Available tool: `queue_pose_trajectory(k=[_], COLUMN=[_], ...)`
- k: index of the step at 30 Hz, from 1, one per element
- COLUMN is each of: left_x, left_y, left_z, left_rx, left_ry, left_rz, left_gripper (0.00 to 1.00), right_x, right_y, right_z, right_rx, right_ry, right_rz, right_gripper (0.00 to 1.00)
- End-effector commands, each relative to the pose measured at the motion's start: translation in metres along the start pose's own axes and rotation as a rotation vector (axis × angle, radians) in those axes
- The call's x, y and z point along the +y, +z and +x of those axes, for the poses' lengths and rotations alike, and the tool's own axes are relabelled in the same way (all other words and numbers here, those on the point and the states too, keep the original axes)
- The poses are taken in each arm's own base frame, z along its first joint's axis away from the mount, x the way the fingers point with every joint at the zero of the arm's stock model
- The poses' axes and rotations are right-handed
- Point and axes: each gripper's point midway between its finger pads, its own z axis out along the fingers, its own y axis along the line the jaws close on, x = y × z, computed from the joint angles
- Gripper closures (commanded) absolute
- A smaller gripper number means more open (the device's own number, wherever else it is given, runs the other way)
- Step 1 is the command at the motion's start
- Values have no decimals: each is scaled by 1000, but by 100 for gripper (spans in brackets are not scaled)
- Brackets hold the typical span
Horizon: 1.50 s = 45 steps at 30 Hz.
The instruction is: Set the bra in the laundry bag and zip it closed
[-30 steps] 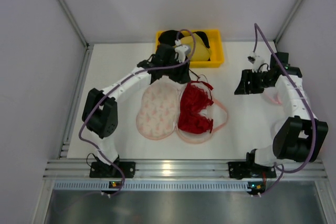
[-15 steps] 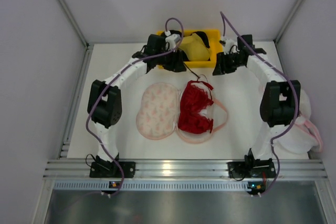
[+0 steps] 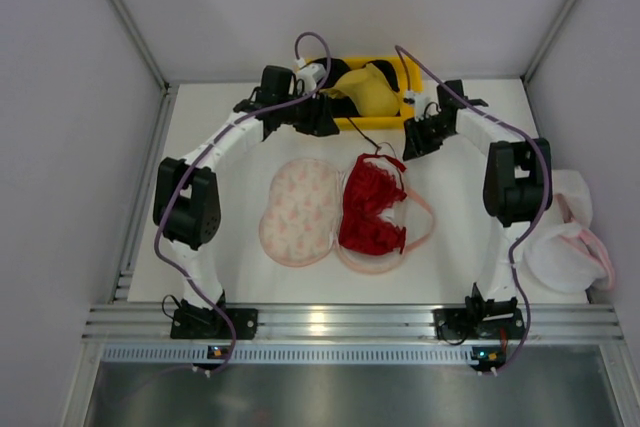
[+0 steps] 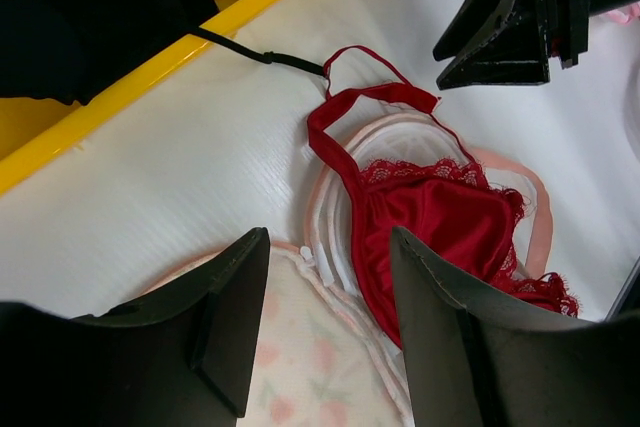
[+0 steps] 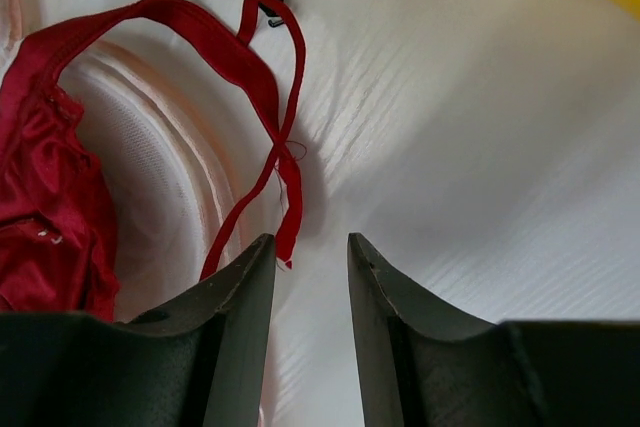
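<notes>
Top external view: the bra (image 3: 372, 209) lies on the right lobe of the open laundry bag (image 3: 298, 209), mid-frame. Beyond it, the left gripper (image 3: 326, 124) and right gripper (image 3: 411, 142) hang empty, fingers apart. Right wrist view makes plain what the overhead one blurs: a red strap (image 5: 268, 67) trailing onto the table (image 5: 450, 147), where it could snag when the bag is zipped.

You have bright, even light from overhead; the white desk (image 3: 450, 247) carries only soft, short shadows. One glare spot sits on the metal rail (image 3: 318, 325) at the near edge. In both wrist views the dark fingers (image 4: 230, 327) of the left hand (image 4: 328, 242) and right hand (image 5: 308, 242) look slightly soft close to the lens, while the bra (image 4: 440, 217) and its strap's thin shadow are sharp.
</notes>
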Motion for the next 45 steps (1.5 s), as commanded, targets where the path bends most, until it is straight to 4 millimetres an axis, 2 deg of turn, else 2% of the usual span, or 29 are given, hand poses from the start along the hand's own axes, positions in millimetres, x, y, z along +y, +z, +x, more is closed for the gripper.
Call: queue_pose_trajectory(k=[1,11,16,17,18,21,26,29,32,34,35,36,37,38,39,40,41,42,43,44,45], left_x=[-8,3,8,10,10,11,11,12,13,12,13,14,15,17,18,19,20,22,27,27,29], left_y=[-14,-13,-17,-17,-18,-19,-21,-22,-23,-25,-26,-27,-29,-30,-31,-32,-34,-36,-39,-41,-42], left_z=[-17,-19,-18,-17,-18,-18,-20,-19,-19,-19,-18,-16,-17,-15,-13,-12,-13,-12,-11,-10,-9], left_rx=[-53,-54,-56,-56,-57,-59,-65,-65,-66,-70,-69,-66,-71,-71,-68,-68,-71,-72,-75,-75,-73], left_ry=[13,-15,-25,-28,-25,-24,-14,-12,-12,-4,-2,-4,-3,-11,-19,-31,-48,-62,-77,-83,-89], left_rz=[19,16,4,3,2,0,-7,-15,-20,-25,-29,-35,-48,-59,-63,-64,-63,-69,-81,-78,-81], left_gripper=[43,43,43,43,43,43,43,43,43,42,41,40,39,34,33,32,33,33,33,33,33], right_x=[15,18,9,7,5,1,2,3,14,32,39,54,62,74,87,93,104,118,124,136,148], right_y=[-5,24,38,38,39,29,-7,-36,-63,-82,-87,-99,-101,-114,-115,-110,-121,-121,-114,-125,-123], right_z=[1,20,24,18,16,-8,-68,-107,-134,-146,-145,-148,-144,-142,-136,-121,-115,-103,-83,-77,-68], right_rx=[4,85,120,110,111,63,-95,-212,-308,-359,-361,-383,-377,-387,-380,-348,-352,-327,-285,-295,-282], right_ry=[-63,-60,-68,-79,-80,-105,-186,-242,-272,-293,-295,-316,-325,-344,-358,-353,-386,-400,-398,-437,-457], right_rz=[-38,-64,-51,-44,-38,-6,57,123,142,98,82,58,40,31,-2,-24,-32,-60,-82,-85,-106], right_gripper=[64,64,66,69,80,100,100,100,100,100,100,100,100,100,100,100,100,100,100,100,100])
